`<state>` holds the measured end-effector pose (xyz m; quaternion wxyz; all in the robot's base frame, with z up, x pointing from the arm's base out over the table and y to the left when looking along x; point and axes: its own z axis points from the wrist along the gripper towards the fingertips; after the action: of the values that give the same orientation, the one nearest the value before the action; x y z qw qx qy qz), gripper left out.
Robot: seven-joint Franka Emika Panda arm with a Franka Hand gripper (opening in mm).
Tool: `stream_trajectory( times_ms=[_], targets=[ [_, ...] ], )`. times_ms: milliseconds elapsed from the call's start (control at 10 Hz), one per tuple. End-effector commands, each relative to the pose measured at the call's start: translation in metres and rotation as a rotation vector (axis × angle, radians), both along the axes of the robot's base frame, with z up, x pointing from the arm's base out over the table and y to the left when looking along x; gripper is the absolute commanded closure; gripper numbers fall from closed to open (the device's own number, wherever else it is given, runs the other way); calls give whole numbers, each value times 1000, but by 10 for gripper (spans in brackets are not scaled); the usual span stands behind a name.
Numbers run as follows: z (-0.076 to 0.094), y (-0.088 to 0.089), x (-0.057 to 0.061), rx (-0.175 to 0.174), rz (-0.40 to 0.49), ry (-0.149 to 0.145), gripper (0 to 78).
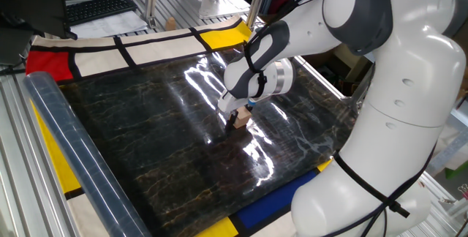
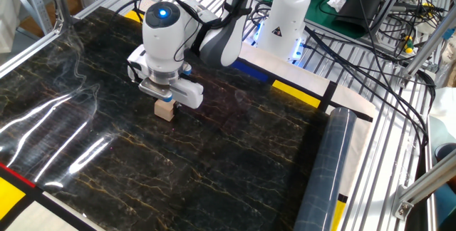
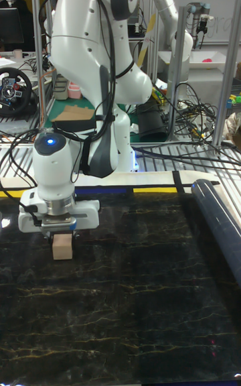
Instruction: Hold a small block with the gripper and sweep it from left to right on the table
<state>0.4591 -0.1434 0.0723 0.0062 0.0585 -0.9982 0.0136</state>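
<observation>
The small block [image 1: 240, 119] [image 2: 165, 110] [image 3: 62, 246] is a light tan wooden cube resting low on the black marble-patterned table [image 1: 146, 142] [image 2: 214, 160] [image 3: 134, 292]. My gripper [image 1: 238, 113] [image 2: 166, 101] [image 3: 61, 233] points straight down and is shut on the block's top part. Its short dark fingers show below the white-grey housing, at the block's sides. The big white arm reaches in from the right in one fixed view and from the back in the other two views.
A glossy dark roll [image 1: 73, 156] [image 2: 324, 167] [image 3: 217, 215] lies along one table edge. Yellow, red, blue and white panels [image 1: 219, 36] border the sheet. Cables and metal framing [image 2: 385, 38] stand beyond the roll.
</observation>
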Motion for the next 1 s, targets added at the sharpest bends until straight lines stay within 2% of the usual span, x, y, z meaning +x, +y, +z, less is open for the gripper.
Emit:
stream_trajectory(
  times_ms=[100,400,1000],
  targets=[
    [1,1,1,-17,-11,23,764],
    [1,2,1,-28,-12,32,764],
    [-5,6,3,-7,-9,46,764]
  ],
)
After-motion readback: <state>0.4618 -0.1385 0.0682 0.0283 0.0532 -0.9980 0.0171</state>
